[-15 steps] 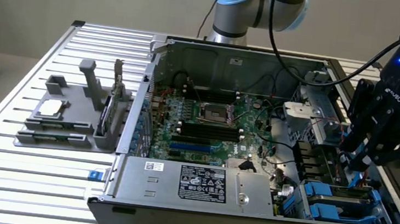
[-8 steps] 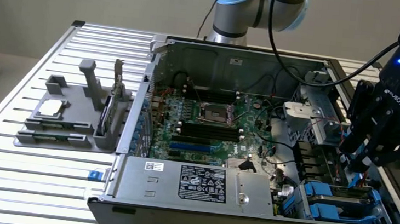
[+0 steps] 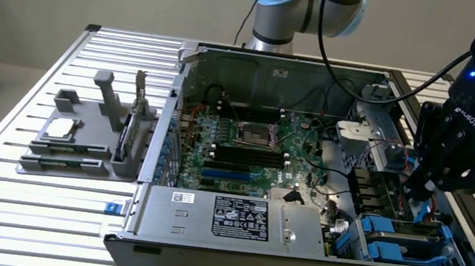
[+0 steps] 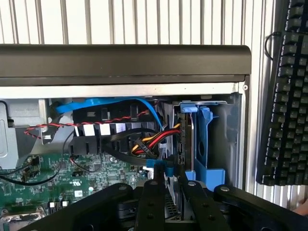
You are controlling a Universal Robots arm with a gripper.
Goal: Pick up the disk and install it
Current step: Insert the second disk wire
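Gripper [image 3: 417, 193]: black, multi-link fingers, lowered into the open computer case [image 3: 227, 57] at the exterior view's right. In the wrist view the fingers [image 4: 155, 202] stood drawn close together around a blue tab [image 4: 159, 166]; whether they actually pinched it could not be told.

Disk [image 4: 185, 139]: standing on edge in the blue carrier bracket [image 4: 204, 144] inside the drive bay at the case's corner, directly beyond the fingertips. In the exterior view the blue bay [image 3: 406, 244] lay just beneath the gripper.

Cables: red, yellow and black bundle [image 4: 149, 139] plus a blue ribbon [image 4: 110, 103], beside the bay.

Motherboard [image 3: 245, 147]: green, on the case floor, with a square socket.

Power supply [image 3: 233, 221]: silver box with black-white label, along the near wall.

Grey fixture [image 3: 80, 141]: on the slatted table [image 3: 3, 215], well apart, at the exterior view's left.

Keyboard [image 4: 284, 91]: black, outside the case.
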